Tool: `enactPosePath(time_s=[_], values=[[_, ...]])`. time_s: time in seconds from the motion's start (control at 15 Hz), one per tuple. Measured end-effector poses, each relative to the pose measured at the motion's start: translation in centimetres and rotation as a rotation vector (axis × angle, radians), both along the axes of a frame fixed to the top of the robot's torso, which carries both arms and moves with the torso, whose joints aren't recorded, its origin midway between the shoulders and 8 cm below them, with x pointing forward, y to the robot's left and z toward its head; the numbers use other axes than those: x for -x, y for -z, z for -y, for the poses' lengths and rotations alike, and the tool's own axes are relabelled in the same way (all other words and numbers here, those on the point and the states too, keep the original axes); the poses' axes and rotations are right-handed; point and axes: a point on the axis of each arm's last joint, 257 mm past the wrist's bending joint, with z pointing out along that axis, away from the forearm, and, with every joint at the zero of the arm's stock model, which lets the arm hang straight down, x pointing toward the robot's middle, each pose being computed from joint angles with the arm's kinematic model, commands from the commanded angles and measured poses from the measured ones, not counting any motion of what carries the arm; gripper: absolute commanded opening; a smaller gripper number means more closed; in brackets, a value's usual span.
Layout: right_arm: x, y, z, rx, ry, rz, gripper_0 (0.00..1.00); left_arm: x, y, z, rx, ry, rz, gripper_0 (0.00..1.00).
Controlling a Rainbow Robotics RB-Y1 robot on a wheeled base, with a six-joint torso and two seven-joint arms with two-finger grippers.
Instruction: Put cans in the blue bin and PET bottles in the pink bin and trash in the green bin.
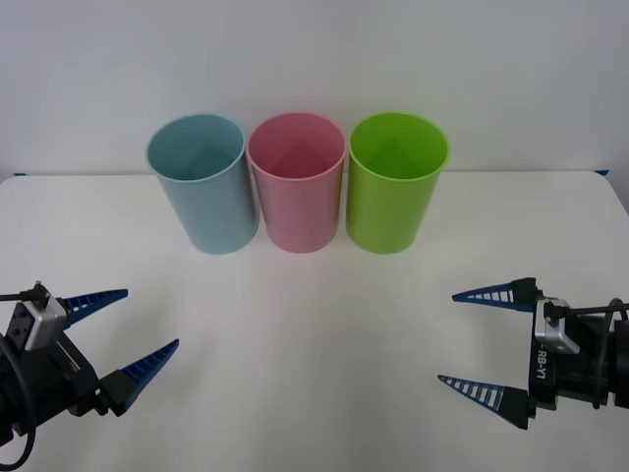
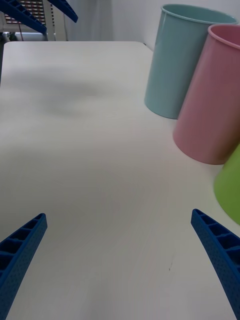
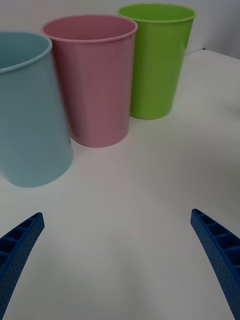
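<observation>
Three tall round bins stand upright in a row at the back of the white table: the blue bin (image 1: 201,187) on the left, the pink bin (image 1: 297,187) in the middle, the green bin (image 1: 396,187) on the right. What I can see of their insides looks empty. Cans, PET bottles and trash are out of view. My left gripper (image 1: 153,317) hovers open near the front left, nothing between its fingers. My right gripper (image 1: 446,337) stands open at the front right, pointing toward the left one. The left wrist view faces the blue bin (image 3: 30,115), pink bin (image 3: 95,85) and green bin (image 3: 157,60).
The white table (image 1: 314,324) stretches bare between the two grippers and the bins. A pale wall rises right behind the bins. In the right wrist view the left gripper's fingers (image 2: 35,12) show across the table, with the blue bin (image 2: 182,65) and pink bin (image 2: 215,100) alongside.
</observation>
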Motion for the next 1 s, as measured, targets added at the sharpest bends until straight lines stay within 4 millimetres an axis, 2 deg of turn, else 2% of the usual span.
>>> enactPosePath(time_s=[0.47, 1.0], values=[[0.0, 0.0, 0.0, 0.000, 0.000, 0.000, 1.00, 0.7, 1.7, 0.4, -0.029, 0.005, -0.034, 1.00], [0.0, 0.0, 0.0, 0.000, 0.000, 0.000, 1.00, 0.7, 1.7, 0.4, -0.032, 0.005, -0.034, 1.00]])
